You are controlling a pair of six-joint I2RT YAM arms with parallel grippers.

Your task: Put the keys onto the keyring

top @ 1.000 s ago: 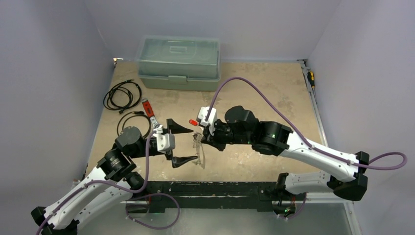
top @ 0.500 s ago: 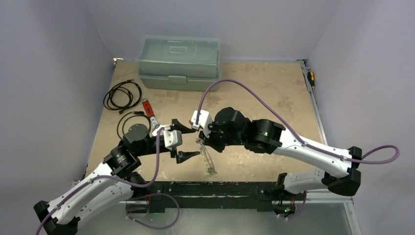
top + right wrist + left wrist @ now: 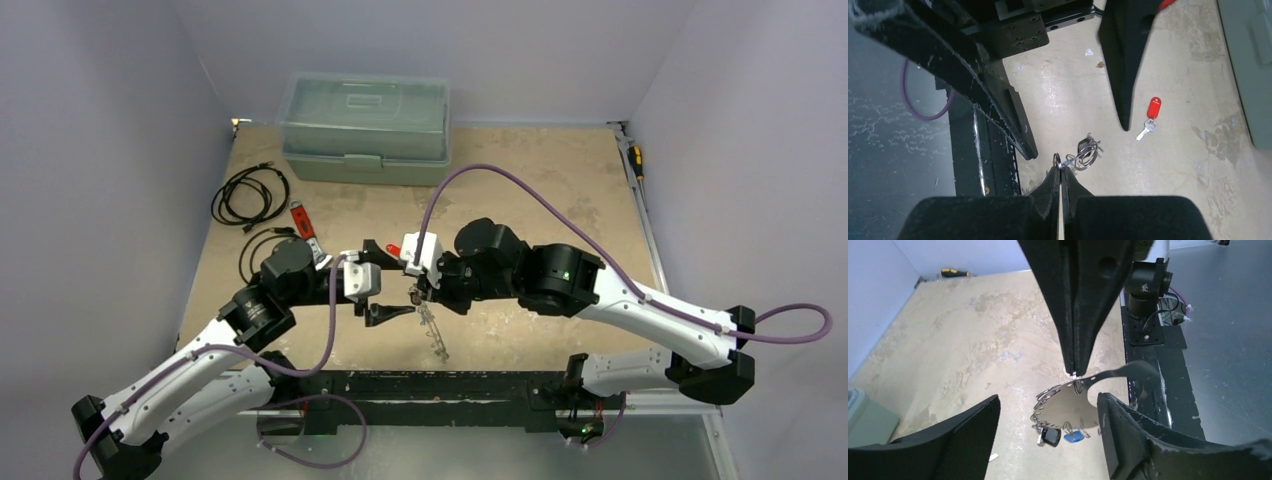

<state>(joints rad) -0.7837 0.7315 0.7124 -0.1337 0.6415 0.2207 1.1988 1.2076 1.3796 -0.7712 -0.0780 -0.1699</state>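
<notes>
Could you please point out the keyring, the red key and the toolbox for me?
keyring [image 3: 1047, 397], left wrist view, on its left rim.
red key [image 3: 1154, 107], right wrist view, on its plastic head.
toolbox [image 3: 365, 112], top external view, on its lid.

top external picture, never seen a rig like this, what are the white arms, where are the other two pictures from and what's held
These are two white robot arms bolted at the near edge of a tan table, seen from above and behind. The other two pictures come from a camera on each wrist, with that arm's own black fingers at the bottom edge. The right pincer is shut on a thin silvery metal keyring, which dangles with a black-headed key and a blue-headed key on it. The left pincer is open beside it, holding nothing. A red-headed key lies loose on the table. Further back: a grey-green lidded plastic box, coiled black cables and a red-handled wrench.
</notes>
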